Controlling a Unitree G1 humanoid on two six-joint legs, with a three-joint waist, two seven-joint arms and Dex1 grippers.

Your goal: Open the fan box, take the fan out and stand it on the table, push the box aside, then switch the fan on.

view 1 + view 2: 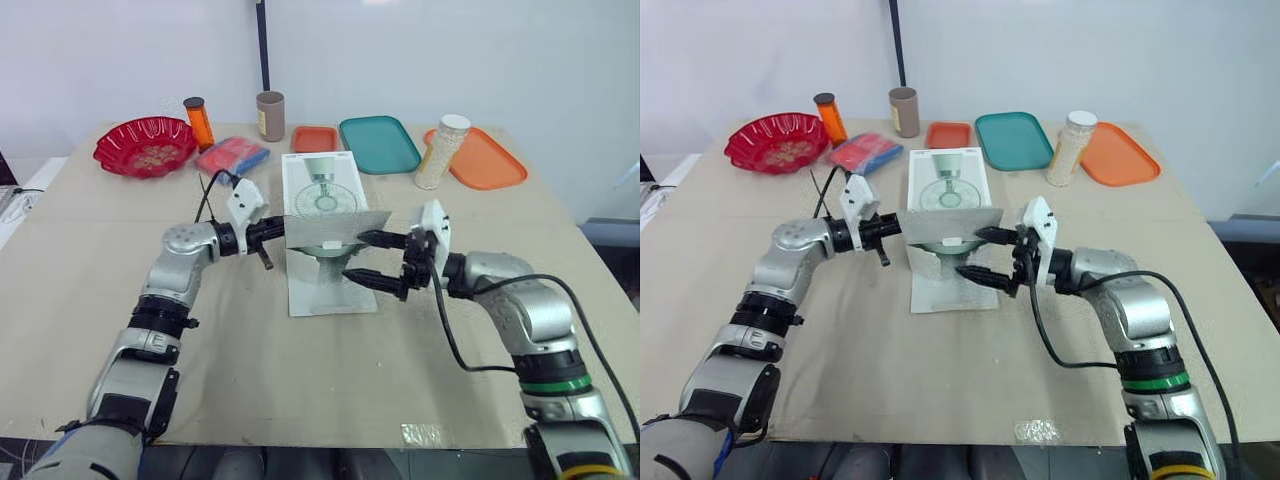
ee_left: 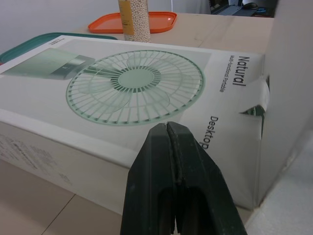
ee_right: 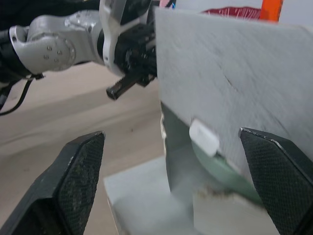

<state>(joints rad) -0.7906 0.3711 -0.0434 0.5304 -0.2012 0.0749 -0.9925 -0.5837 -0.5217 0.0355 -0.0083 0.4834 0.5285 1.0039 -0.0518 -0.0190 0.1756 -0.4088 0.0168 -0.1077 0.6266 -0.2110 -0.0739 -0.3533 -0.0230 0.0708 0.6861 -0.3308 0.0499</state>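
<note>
Left eye view: fan box [image 1: 320, 185] lies flat mid-tabletop, long axis running from the far edge toward the near edge, fan print facing up. Its near-end flap [image 1: 336, 230] stands upright, so I read this as mid "open the box", with the fan not out yet.

Left wrist view has the left gripper [image 2: 167, 128] with fingers pressed together, holding nothing. Its tip is by the box's left side, next to the flap. I can't confirm contact with the cardboard.

Right gripper [image 1: 368, 258] sits at the flap's right end, fingers spread wide and gripping nothing. One finger is beside the flap edge, the other lower by the open end.

Right wrist view shows something pale green under the flap. I can't tell if that's the fan itself or print on an inner panel.

Next move, my call: hold the flap back, get the right fingers into the open end and close on the fan. Left should brace the box so it doesn't slide with the pull.

Jar [image 1: 442, 150] and teal tray [image 1: 380, 145] by the far edge are well apart from the work, so no clearance issue.
</note>
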